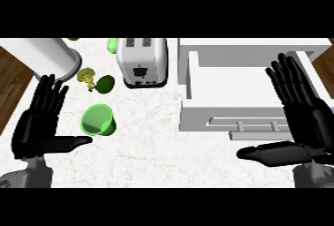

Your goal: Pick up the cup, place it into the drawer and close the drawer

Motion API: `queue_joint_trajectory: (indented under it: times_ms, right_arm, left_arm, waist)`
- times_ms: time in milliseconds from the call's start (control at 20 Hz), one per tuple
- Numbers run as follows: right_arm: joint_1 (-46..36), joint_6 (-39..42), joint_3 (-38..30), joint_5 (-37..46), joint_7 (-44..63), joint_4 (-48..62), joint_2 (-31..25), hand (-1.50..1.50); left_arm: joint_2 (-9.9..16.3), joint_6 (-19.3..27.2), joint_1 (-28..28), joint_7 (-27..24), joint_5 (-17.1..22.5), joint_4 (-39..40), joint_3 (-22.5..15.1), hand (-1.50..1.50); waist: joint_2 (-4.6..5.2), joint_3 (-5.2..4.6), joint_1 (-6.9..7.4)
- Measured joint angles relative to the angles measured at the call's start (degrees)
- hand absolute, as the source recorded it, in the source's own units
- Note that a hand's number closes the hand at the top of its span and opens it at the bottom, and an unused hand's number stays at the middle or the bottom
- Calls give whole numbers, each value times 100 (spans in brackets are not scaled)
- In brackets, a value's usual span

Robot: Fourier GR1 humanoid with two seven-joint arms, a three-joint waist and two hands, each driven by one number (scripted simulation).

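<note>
Green plastic cup [98, 119]: on white marble counter [163, 154], just right of left hand [39, 128], fingers straight, empty. White open drawer [235, 95]: right hand [303, 119] over its right side, fingers straight, empty. Silver toaster [142, 62]: behind cup.

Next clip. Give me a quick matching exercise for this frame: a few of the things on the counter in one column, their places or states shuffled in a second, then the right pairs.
Things:
1. cup
2. toaster
3. drawer
4. broccoli

Places or states:
A. pulled open, at the right
B. beside the left hand, mouth up
C. behind the cup, next to a dark green fruit
D. at the back, in the middle, slots up

Pairs: 1-B, 2-D, 3-A, 4-C
</note>
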Motion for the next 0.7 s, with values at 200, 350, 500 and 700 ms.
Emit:
queue_joint_trajectory:
  times_ms: [200,350,500,700]
  right_arm:
    - [-98,168,-164,-125,-132,175,-72,-150]
    - [-192,115,-146,-45,-12,126,-51,-150]
    - [-289,177,-294,-133,94,114,-144,-150]
    - [-406,249,-445,-227,153,147,-228,-150]
  left_arm:
    - [95,-130,-52,-439,-116,784,137,-150]
    - [73,-96,-67,-804,-272,1288,178,-150]
    - [65,-51,-167,-1203,-438,1921,213,-150]
    - [235,-259,-329,-1752,-468,2884,380,-150]
  waist:
    - [0,0,-6]
    - [-2,-1,-6]
    - [-2,-3,-13]
    - [0,-2,-17]
